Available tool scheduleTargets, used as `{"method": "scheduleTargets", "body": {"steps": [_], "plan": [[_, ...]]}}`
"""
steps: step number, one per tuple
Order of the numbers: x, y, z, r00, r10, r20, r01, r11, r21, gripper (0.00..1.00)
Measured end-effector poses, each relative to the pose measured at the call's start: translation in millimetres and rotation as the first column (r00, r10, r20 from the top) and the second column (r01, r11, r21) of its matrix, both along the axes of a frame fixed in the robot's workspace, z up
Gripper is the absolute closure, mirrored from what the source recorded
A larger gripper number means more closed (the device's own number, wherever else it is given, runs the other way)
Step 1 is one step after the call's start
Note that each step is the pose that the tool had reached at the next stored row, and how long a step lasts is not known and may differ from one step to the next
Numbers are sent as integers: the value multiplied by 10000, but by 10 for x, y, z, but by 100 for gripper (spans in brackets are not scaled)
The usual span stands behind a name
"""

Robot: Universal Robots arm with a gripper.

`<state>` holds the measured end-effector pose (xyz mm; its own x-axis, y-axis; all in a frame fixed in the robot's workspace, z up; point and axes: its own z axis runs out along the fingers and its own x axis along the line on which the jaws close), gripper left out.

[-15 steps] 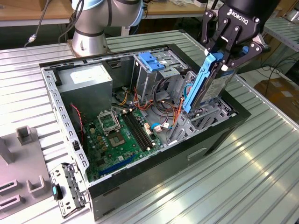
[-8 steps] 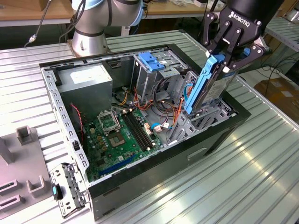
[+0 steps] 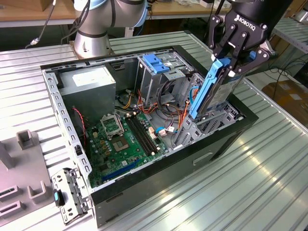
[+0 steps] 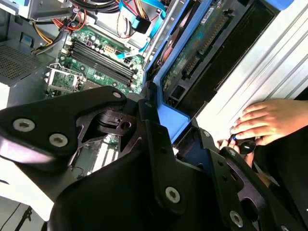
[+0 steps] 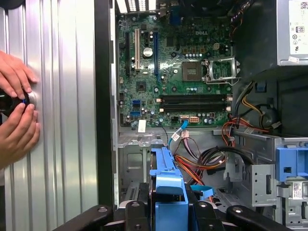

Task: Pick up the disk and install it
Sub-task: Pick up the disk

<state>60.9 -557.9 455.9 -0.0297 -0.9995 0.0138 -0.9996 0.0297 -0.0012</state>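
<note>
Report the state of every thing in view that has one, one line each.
hand, shut on the disk's top end
disk, held on edge and tilted, lower end inside the case
computer case, lying on its side, open, no side panel on it
CPU socket, uncovered, no cooler on it
memory slots, empty
</note>
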Motion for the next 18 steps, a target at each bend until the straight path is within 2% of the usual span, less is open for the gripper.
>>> {"method": "scheduleTargets", "body": {"steps": [18], "plan": [[7, 0, -120, 10000, -10, -1, 10, 10000, 0, 63]]}}
